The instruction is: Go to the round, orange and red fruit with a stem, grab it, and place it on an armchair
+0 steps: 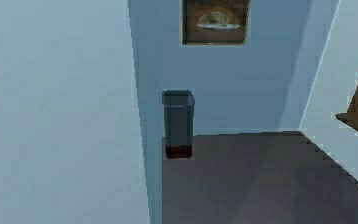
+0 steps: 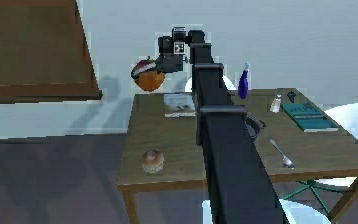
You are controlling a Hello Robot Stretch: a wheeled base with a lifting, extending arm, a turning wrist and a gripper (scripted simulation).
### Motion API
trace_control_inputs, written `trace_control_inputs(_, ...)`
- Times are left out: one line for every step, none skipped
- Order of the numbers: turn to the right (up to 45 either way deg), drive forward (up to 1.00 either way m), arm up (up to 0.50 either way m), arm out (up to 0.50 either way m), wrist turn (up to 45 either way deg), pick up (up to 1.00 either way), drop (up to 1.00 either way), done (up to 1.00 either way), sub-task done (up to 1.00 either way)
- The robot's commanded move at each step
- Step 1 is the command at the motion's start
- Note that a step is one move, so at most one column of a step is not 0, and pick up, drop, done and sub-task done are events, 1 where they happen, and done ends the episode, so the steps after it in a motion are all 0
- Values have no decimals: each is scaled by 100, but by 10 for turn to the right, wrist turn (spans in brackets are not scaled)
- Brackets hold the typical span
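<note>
At the arm side view's left, a dark wooden board (image 2: 37, 55) is near the fruit (image 2: 146, 74). The fruit is round, orange and red, and hangs at the gripper (image 2: 160, 63), clear of the table (image 2: 177, 140), so the gripper holds it. Whether the fingers are spread or pressed together I cannot tell. I think the carry goes best if the arm (image 2: 222, 130) draws back before the base turns, keeping away from the board and the blue bottle (image 2: 244, 82). The stem is too small to make out. The white chair (image 2: 357, 125) is cut off at the right edge.
</note>
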Motion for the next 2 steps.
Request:
trace_control_inputs(0, 0, 0, 0, -450, 0, 0, 0, 0)
trace_control_inputs(0, 0, 0, 0, -450, 0, 0, 0, 0)
